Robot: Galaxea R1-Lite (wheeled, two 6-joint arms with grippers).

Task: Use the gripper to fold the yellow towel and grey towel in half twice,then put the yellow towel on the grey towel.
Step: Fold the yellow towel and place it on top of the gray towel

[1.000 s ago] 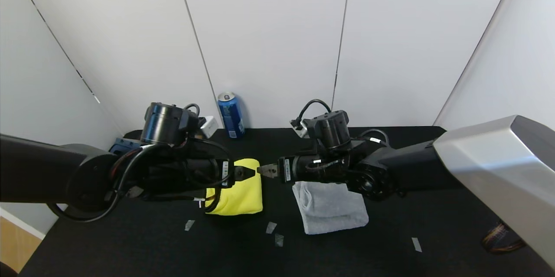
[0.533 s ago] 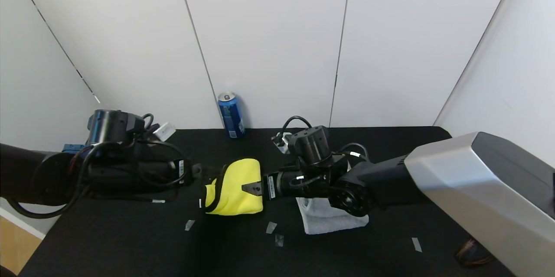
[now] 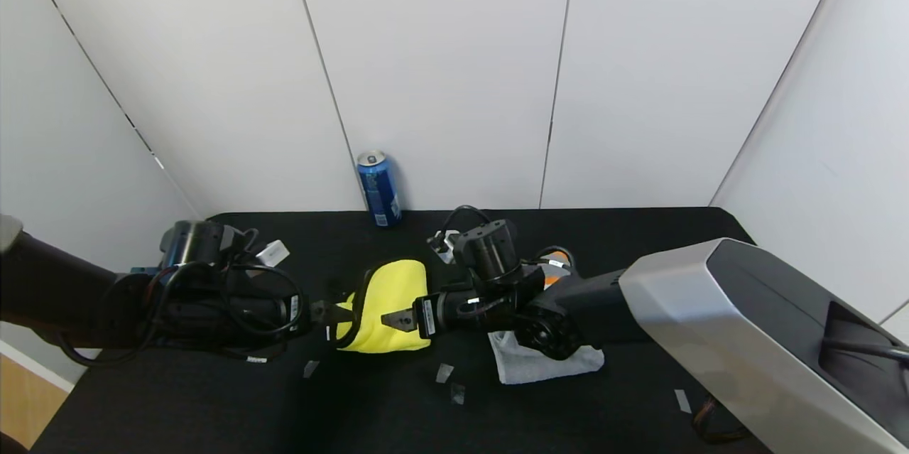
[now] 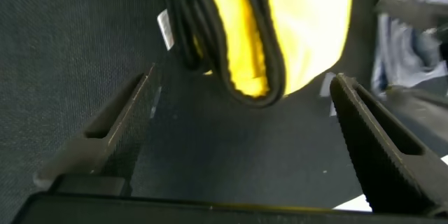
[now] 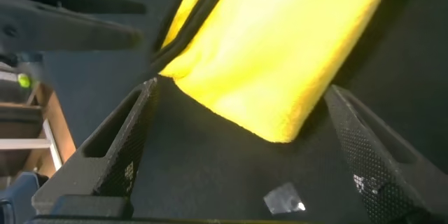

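Both towels look folded already, so you're on the last step: getting the yellow towel (image 3: pixel 389 306) onto the grey towel (image 3: pixel 547 360). Yellow sits mid-table; grey lies just at its 3 o'clock, mostly hidden under the right arm.

Right gripper (image 3: pixel 395 320) is low over yellow's near right corner, reaching in from 3 o'clock, jaws spread wide, nothing held; the right wrist view shows the folded edge sitting between the open fingers (image 5: pixel 122 150). Left gripper (image 3: pixel 331 312) comes in from 9 o'clock at yellow's black-trimmed edge, jaws also apart, empty.

Next you'd likely need to close on the folded stack, all layers together, then lift and carry toward 3 o'clock. Watch for layers slipping apart. Blue can (image 3: pixel 378 188) stands at 12 o'clock, well clear.
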